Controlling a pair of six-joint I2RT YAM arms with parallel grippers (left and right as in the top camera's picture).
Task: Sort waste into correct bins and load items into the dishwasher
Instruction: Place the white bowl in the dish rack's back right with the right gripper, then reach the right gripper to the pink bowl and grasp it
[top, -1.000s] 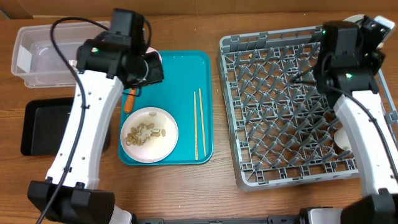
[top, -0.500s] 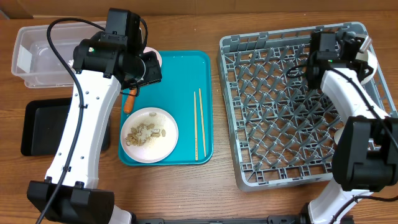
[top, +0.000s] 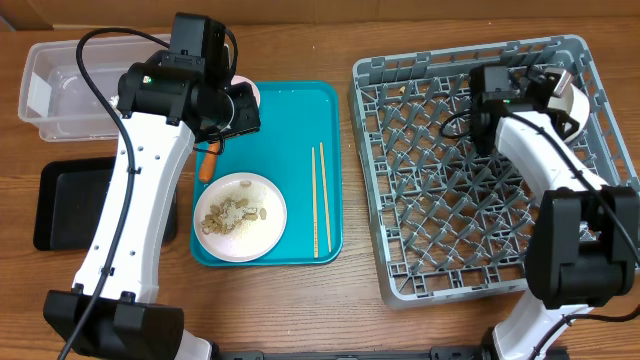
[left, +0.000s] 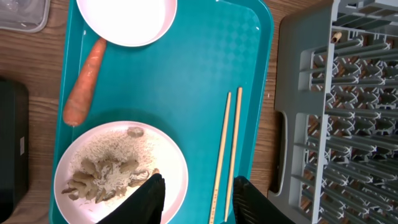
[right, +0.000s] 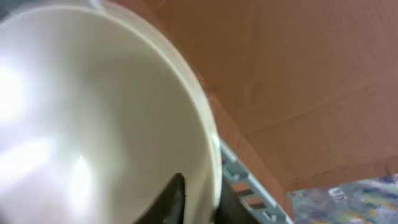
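Bowl (top: 573, 100): at the 1 o'clock corner of the dish rack (top: 470, 190), tipped onto its edge, with the white inside turned toward the wrist camera.
Right gripper (right: 200, 204): opening around the bowl's rim. One finger is seen inside; the other is judged to be behind the wall.
Key relation: the bowl is over the pegs at the rack's far-right corner. Contact with them cannot be told. Letting go between peg rows is judged to be the step in hand.
Left gripper (left: 199, 198): spread, nothing held, hung over the teal tray (top: 290, 120).
Chopsticks (top: 319, 198): laid side by side, long axis 12 to 6, at 3 o'clock of the plate (top: 282, 212). The left arm is nearer.
Carrot (left: 84, 82): at 11 o'clock of the plate, beside a second bowl (left: 127, 15).
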